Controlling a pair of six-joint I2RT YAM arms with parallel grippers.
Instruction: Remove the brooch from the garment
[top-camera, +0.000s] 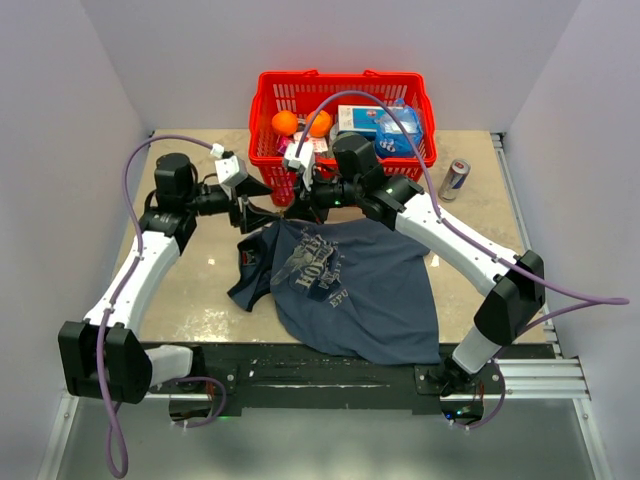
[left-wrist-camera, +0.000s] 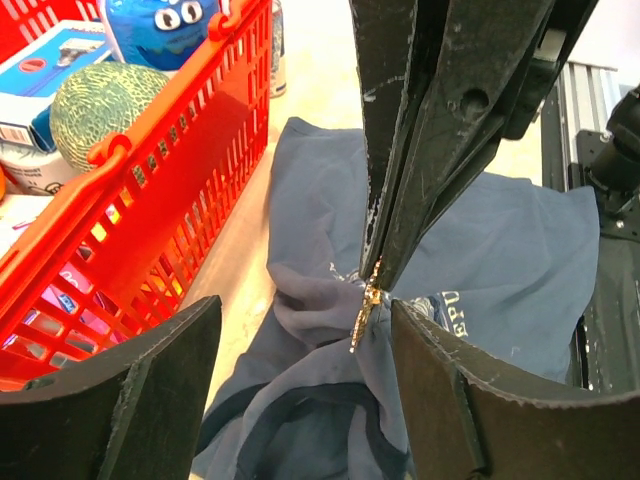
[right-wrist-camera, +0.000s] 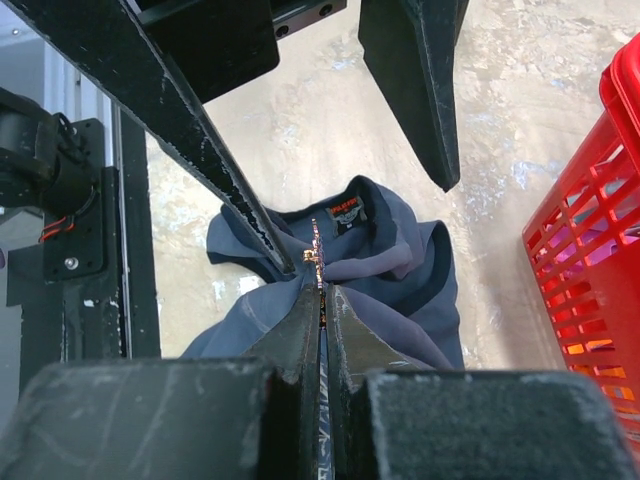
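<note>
We found the job under way but not finished. The navy T-shirt (top-camera: 360, 290) lay spread on the table (top-camera: 200, 280), its collar end drawn up into a peak between the two arms. The small gold brooch (right-wrist-camera: 316, 255) sat at the top of that peak, touching the cloth.

The right gripper (right-wrist-camera: 322, 295) had its fingers pressed together on one end of the brooch, with cloth gathered on both sides of them. We could not tell whether it bit on metal alone or on fabric as well. The left gripper (left-wrist-camera: 305, 305) was spread wide, one finger on each side of the peak, and it held nothing. In the right wrist view one of its fingertips (right-wrist-camera: 285, 262) reached just beside the brooch, while the other stood well apart.

As we judged it, the reaching and seizing were done and the separation was not. No gap showed between brooch and shirt, and we could not see whether the pin was unfastened. What remained was to restrain the cloth with the left gripper, draw the brooch free and set it aside. The red basket (top-camera: 345, 78) of groceries and the drinks can (top-camera: 455, 180) behind played no part.
</note>
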